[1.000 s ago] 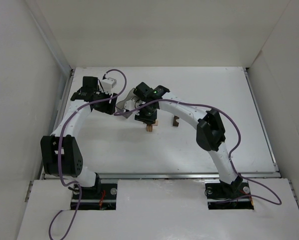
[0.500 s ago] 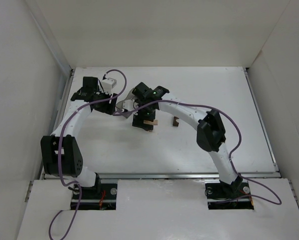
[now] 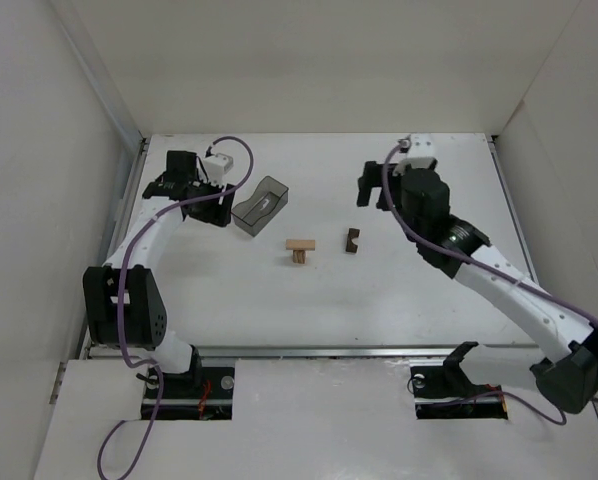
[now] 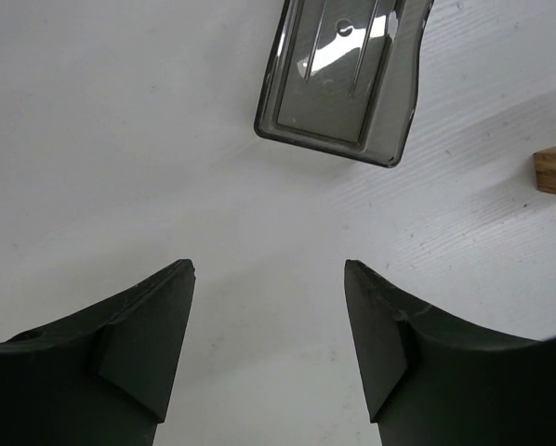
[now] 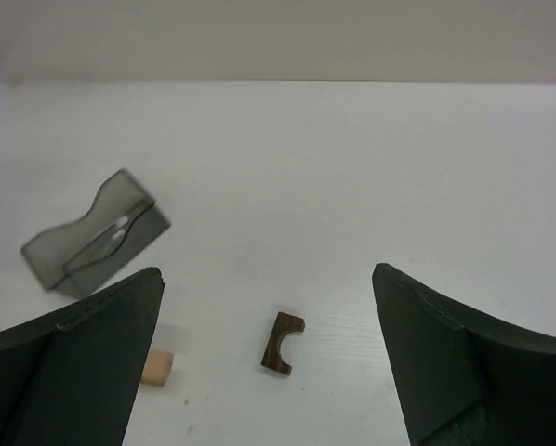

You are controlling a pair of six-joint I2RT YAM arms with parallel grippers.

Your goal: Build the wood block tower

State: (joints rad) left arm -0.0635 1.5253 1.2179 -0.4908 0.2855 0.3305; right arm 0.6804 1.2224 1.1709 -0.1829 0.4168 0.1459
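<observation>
Wood block tower [image 3: 300, 249] stands free, that placement done: right gripper [image 3: 370, 187] has withdrawn, jaws wide; left gripper [image 4: 267, 265] hangs open, empty.

No readable text, label, brand or number anywhere.

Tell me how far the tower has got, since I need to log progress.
Done: the wood block tower stands with one block laid crosswise on another. In hand: nothing; the left gripper and right gripper are both open and empty. Left: the dark brown arched block lies apart beside the tower, not yet stacked.
</observation>
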